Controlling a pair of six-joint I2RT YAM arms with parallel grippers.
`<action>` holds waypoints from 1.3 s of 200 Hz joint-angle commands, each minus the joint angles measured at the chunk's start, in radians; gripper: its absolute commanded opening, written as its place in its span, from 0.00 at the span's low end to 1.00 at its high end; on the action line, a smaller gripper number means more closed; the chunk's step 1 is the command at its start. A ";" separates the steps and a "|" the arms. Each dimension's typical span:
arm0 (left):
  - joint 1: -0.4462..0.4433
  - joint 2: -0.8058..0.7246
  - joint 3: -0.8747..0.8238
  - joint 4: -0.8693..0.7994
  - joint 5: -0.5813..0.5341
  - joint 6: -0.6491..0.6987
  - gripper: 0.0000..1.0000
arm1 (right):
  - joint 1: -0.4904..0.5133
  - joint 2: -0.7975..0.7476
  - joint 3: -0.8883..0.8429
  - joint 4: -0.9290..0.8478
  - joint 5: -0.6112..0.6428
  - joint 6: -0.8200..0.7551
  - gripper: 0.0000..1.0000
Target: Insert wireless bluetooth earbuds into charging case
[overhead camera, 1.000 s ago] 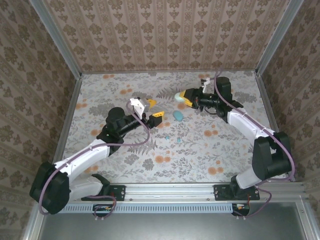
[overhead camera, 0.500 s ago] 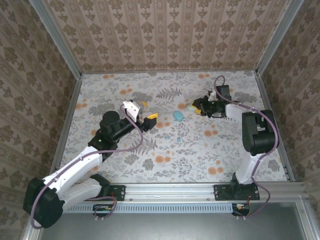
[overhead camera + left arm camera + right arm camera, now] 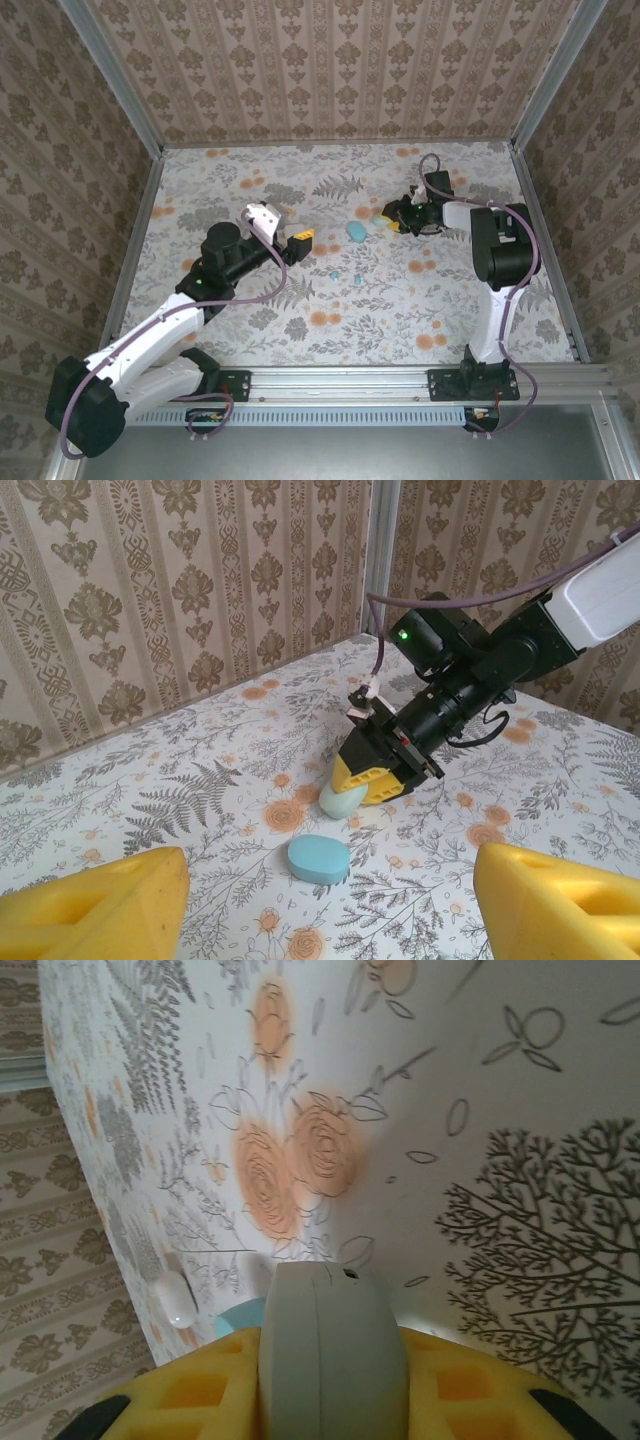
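My right gripper (image 3: pixel 384 213) is shut on a pale mint charging case (image 3: pixel 341 800), held low against the table at the back right. In the right wrist view the closed case (image 3: pixel 333 1350) is wedged between the yellow fingers (image 3: pixel 170 1400). A blue case (image 3: pixel 355 232) lies just in front of it, also in the left wrist view (image 3: pixel 319 859). Two tiny teal earbuds (image 3: pixel 335 274) (image 3: pixel 357 280) lie loose on the table nearer the middle. My left gripper (image 3: pixel 293 226) hovers left of the cases, open and holding nothing, its yellow fingers (image 3: pixel 100 910) wide apart.
The floral table is boxed in by patterned walls with a metal frame post (image 3: pixel 383 560) at the back corner. A small white oval piece (image 3: pixel 175 1300) lies beyond the held case. Open floor stretches across the table's front half (image 3: pixel 400 320).
The right arm has folded in and brought the pale case down to the table beside the blue case. The left gripper drew back to the left and opened wider.
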 commanded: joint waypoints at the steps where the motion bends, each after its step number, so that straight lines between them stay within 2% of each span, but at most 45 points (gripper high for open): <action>1: 0.005 -0.021 0.004 -0.018 -0.010 0.012 0.76 | -0.008 0.017 0.026 -0.040 -0.002 -0.049 0.24; 92: 0.004 -0.015 0.002 -0.007 -0.008 0.024 0.77 | -0.029 -0.013 0.016 -0.142 0.039 -0.147 0.41; 118: 0.005 -0.011 0.004 -0.003 -0.004 0.022 0.77 | -0.031 -0.017 0.015 -0.155 0.040 -0.156 0.41; 153: 0.005 -0.008 0.007 -0.001 -0.004 0.020 0.77 | -0.034 -0.029 0.009 -0.169 0.054 -0.161 0.47; 212: 0.012 0.003 0.013 -0.003 -0.017 -0.023 0.79 | -0.047 -0.106 0.005 -0.244 0.156 -0.219 0.55; 260: 0.036 0.040 0.052 -0.072 -0.024 -0.095 0.81 | -0.023 -0.234 0.003 -0.301 0.283 -0.295 0.57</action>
